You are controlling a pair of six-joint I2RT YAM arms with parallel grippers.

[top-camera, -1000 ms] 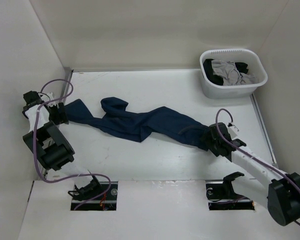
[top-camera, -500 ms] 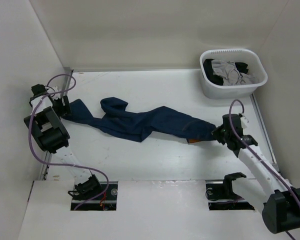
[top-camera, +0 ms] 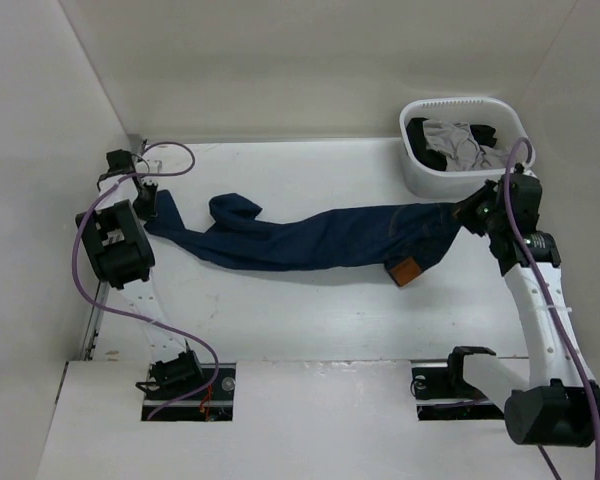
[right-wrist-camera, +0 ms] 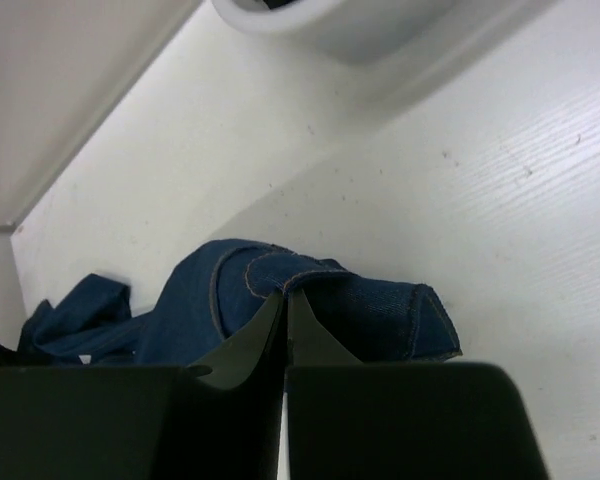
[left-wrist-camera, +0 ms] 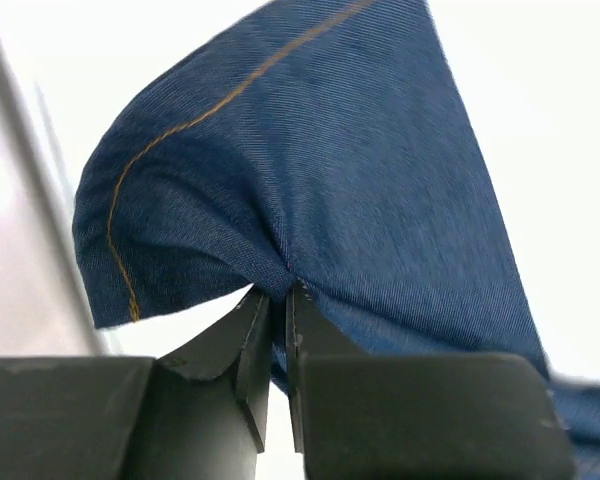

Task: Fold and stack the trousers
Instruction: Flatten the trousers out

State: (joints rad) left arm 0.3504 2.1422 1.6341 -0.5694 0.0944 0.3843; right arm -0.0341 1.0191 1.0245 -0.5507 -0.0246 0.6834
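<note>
The dark navy trousers (top-camera: 320,238) stretch across the table from left to right, with a tan waistband patch (top-camera: 407,270) hanging at the right end. My left gripper (top-camera: 152,207) is shut on a leg end at the far left; in the left wrist view its jaws pinch a bunch of denim (left-wrist-camera: 280,200) just above the left gripper's (left-wrist-camera: 278,292) tips. My right gripper (top-camera: 468,216) is shut on the waist end beside the basket; in the right wrist view the waistband (right-wrist-camera: 310,300) is pinched by the right gripper (right-wrist-camera: 284,295). The second leg end (top-camera: 230,208) lies folded near the left.
A white basket (top-camera: 507,176) holding grey and black garments (top-camera: 460,142) stands at the back right, close behind my right gripper. White walls close in the table at left, back and right. The arm bases sit at the near edge.
Both grippers have shut on the trousers and moved: the left went toward the back and slightly right, the right toward the basket. The trousers are now stretched out and the tan patch has come into view.
</note>
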